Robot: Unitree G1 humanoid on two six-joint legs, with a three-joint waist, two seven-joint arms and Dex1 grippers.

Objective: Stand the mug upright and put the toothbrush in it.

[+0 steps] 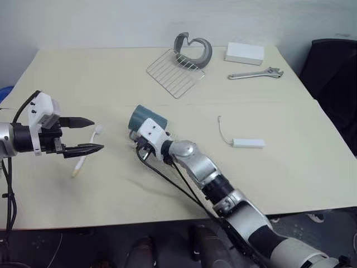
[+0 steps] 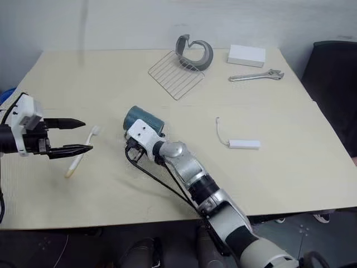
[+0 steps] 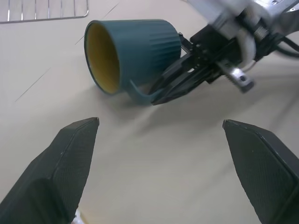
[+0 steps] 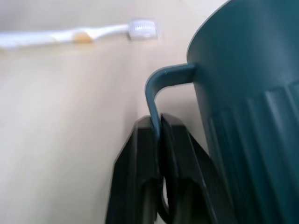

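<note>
— Where is the mug?
— The mug (image 3: 133,53) lies on its side mid-tabletop (image 1: 290,162), its handle pinched by the right tool (image 4: 160,135).
— And the toothbrush?
— The toothbrush (image 2: 80,152) lies flat on the tabletop beside the left tool (image 2: 78,135), whose fingers are spread wide, holding nothing.

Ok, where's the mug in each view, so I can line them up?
Left eye view: mug lies on its side mid-table, just beyond the right gripper.
Right eye view: mug, same spot, left of centre.
Left wrist view: mug, yellow mouth facing the camera.
Right wrist view: mug close up, handle pinched between the fingers.
Shared landmark: the mug's handle, clamped by the right gripper.
</note>
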